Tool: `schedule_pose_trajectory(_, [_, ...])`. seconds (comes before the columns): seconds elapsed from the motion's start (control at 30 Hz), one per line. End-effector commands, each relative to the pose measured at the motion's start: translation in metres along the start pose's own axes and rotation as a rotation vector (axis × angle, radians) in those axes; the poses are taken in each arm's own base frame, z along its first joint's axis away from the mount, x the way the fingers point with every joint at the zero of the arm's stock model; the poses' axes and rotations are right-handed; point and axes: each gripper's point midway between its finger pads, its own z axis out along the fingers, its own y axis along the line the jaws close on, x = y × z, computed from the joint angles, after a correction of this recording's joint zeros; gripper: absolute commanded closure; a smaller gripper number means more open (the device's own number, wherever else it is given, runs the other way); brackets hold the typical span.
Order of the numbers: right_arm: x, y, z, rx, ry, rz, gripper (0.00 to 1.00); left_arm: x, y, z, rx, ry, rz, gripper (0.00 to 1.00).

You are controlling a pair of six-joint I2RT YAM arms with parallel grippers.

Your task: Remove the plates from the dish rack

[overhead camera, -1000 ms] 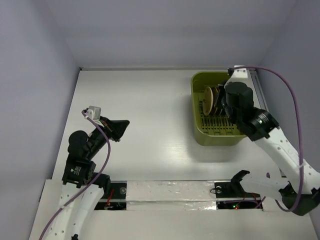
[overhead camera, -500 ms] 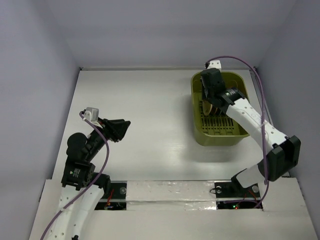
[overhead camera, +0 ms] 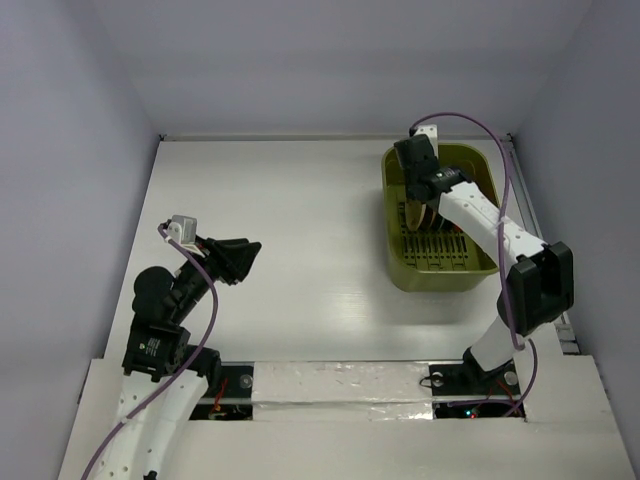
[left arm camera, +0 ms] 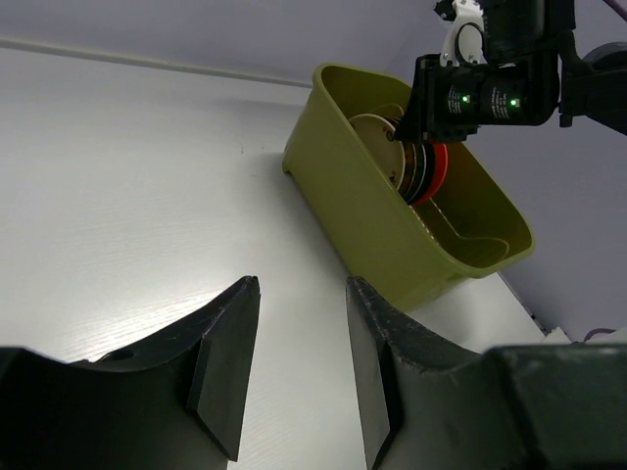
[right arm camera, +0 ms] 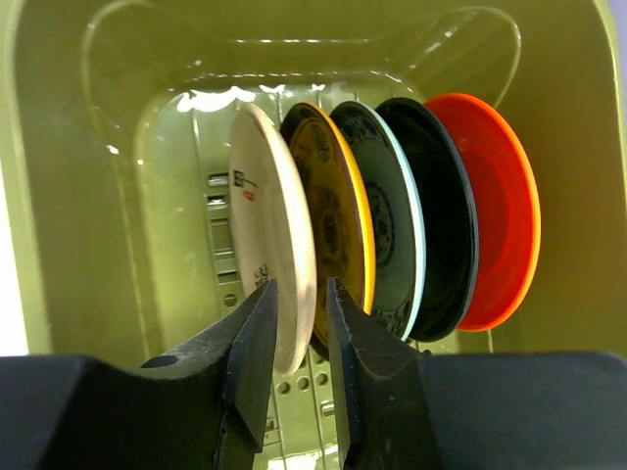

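The olive-green dish rack stands at the table's far right and also shows in the left wrist view. In the right wrist view several plates stand on edge in its ribbed insert: beige, amber-yellow, teal-blue, a dark one and orange-red. My right gripper is open inside the rack, its jaws on either side of the beige plate's rim; from above it is over the plates. My left gripper is open and empty above the table, far left of the rack.
The rack's tall walls close in the plates on all sides. White side walls bound the table. The right arm's cable arcs over the rack. The taped front edge lies by the arm bases.
My right arm has swung from the rack's right side to its far-left end, with the gripper now down at the plates. My left arm has barely moved.
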Motion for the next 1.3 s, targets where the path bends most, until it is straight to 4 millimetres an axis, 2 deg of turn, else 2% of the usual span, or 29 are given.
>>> schedule_pose_trajectory(0.0, [-0.027, -0.011, 0.0, 0.052, -0.069, 0.039, 0.69, -0.007, -0.007, -0.001, 0.035, -0.034, 0.02, 0.62])
schedule_pose_trajectory(0.43, [-0.013, -0.005, 0.018, 0.085, -0.022, 0.0, 0.79, -0.008, -0.009, -0.002, 0.044, -0.038, 0.022, 0.62])
schedule_pose_trajectory(0.7, [-0.015, -0.009, 0.017, 0.101, -0.022, -0.006, 0.88, -0.009, -0.01, -0.003, 0.047, -0.043, 0.024, 0.62])
schedule_pose_trajectory(0.87, [-0.025, -0.016, 0.007, 0.109, -0.052, 0.0, 0.91, -0.009, -0.011, -0.003, 0.053, -0.043, 0.026, 0.62])
schedule_pose_trajectory(1.2, [-0.049, -0.023, -0.026, 0.139, -0.113, -0.022, 0.95, -0.009, -0.012, -0.005, 0.056, -0.049, 0.028, 0.62])
schedule_pose_trajectory(1.27, [-0.054, -0.03, -0.035, 0.149, -0.129, -0.013, 0.96, -0.01, -0.012, -0.004, 0.055, -0.05, 0.027, 0.62])
